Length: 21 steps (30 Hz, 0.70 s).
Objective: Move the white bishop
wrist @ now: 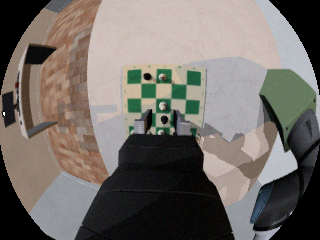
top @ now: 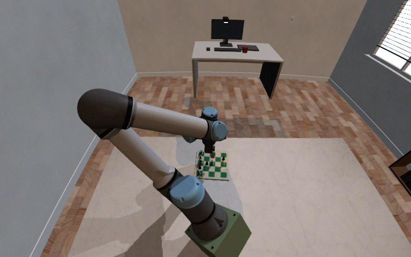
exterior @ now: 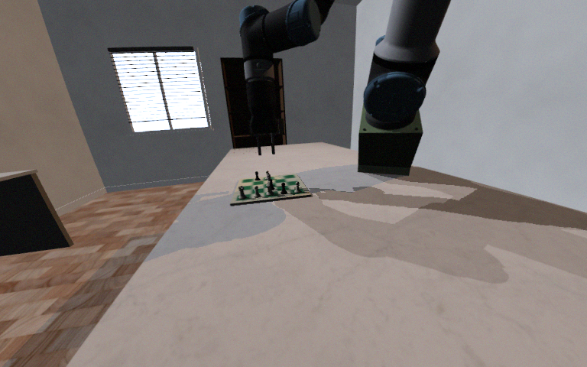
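Note:
The green and white chessboard [top: 212,165] lies on the pale table top, with several small pieces on it, some of them dark. It also shows in the exterior view [exterior: 270,186] and in the wrist view [wrist: 163,96]. My gripper [exterior: 266,149] hangs straight down, well above the board's middle. It is open and nothing is between the fingers. A pale piece [wrist: 162,104] stands upright on the board just beyond the fingertips in the wrist view. It is too small to tell if it is the white bishop. The square labels are too small to read.
The arm's green base block [top: 218,234] stands on the table near the board. A desk with a monitor [top: 236,51] stands far off by the back wall. A dark shelf [exterior: 253,102] is behind the table.

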Motion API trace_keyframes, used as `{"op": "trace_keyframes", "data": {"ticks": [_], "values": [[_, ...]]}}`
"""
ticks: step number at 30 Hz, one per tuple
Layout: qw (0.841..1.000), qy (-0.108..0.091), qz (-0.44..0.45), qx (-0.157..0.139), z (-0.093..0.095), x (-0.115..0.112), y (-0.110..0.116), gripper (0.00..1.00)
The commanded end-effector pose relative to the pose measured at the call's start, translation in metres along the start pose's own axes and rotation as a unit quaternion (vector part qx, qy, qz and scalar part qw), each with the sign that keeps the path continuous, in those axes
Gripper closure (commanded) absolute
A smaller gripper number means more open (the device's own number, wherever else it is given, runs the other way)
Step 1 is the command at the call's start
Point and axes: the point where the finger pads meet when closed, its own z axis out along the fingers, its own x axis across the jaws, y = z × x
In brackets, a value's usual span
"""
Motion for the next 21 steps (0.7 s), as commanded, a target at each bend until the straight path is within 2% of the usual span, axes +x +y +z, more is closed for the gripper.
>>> {"op": "trace_keyframes", "data": {"ticks": [1,4,5,21], "values": [[1.000,0.000,0.000,0.000,-0.0023,0.0000,-0.0001,0.27],[1.000,0.000,0.000,0.000,-0.0026,0.0000,-0.0001,0.27],[1.000,0.000,0.000,0.000,-0.0026,0.0000,-0.0001,0.00],[1.000,0.000,0.000,0.000,-0.0026,0.0000,-0.0001,0.00]]}}
